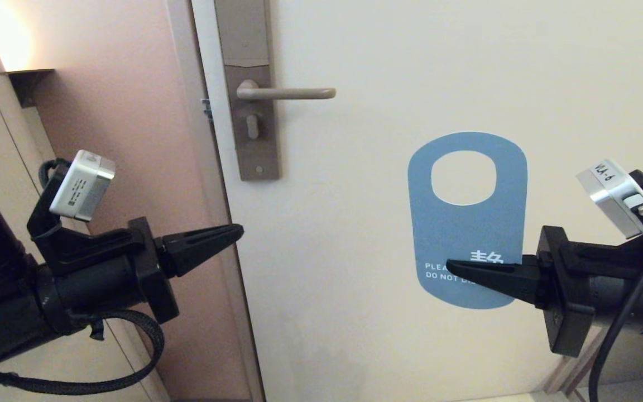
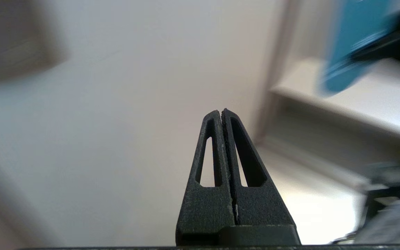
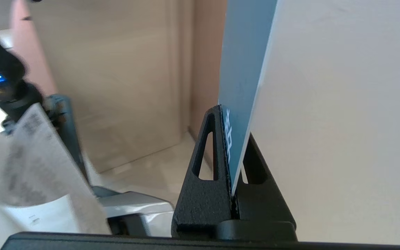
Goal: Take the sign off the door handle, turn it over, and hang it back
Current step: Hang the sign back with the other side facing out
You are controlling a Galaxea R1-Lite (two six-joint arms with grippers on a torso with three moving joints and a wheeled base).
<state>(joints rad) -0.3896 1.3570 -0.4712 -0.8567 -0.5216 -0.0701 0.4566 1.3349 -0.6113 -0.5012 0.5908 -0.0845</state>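
The right pincer (image 1: 455, 267) pinches the flat teal-blue rounded sign (image 1: 466, 223) by its lower edge, upright and off the slim beige lever door handle (image 1: 288, 92), probably so its oval hole can go back on, while the left pincer (image 1: 235, 231) hangs clenched, empty.

The sign (image 1: 466, 223) is a flat card with rounded ends and an oval hole near its top, its teal-blue face with white "DO NOT DISTURB" lettering turned toward the head camera. It stands upright, its lower part pinched between the closed fingers of the right gripper (image 1: 450, 263), the hole well above the fingertips. The door handle (image 1: 288, 93), a slim beige-grey horizontal lever on a tall narrow plate, is bare, up and to the left of that gripper, well apart from the card.
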